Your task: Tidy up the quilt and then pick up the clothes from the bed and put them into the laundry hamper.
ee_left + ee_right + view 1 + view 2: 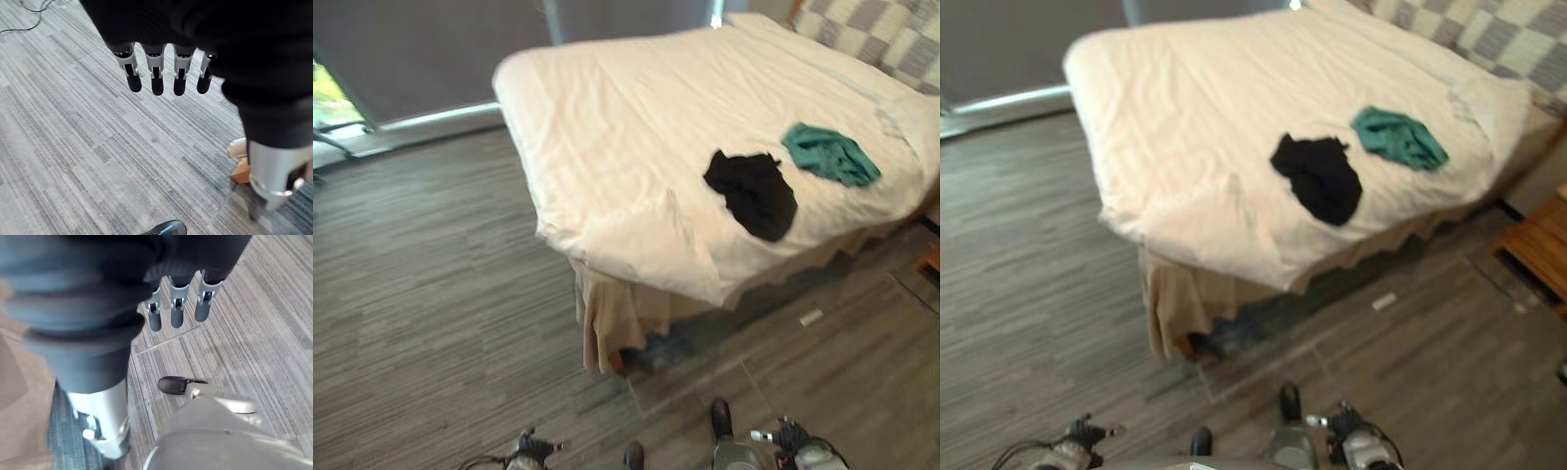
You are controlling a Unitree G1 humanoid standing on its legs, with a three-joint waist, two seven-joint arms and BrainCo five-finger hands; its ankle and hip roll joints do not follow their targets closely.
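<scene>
**Quilt to be smoothed first, two garments waiting**

The quilt (636, 127) is seen spread over the bed (607, 323), with a rumpled fold at the near corner. That corner is judged the place to begin: it should be reached from close by, taken at the edge and drawn flat toward the corner, without dragging the clothes along. Both hands are hung low over the floor (73, 147), well apart from the bed. The left hand (161, 73) is held with fingers (157, 85) straight and released, nothing grasped; the right hand (178, 303) likewise.

Counted: one quilt; two garments, a black garment (756, 194) and a green garment (829, 155), lying just beside each other on the quilt; two checked pillows (881, 34) at the head.
</scene>
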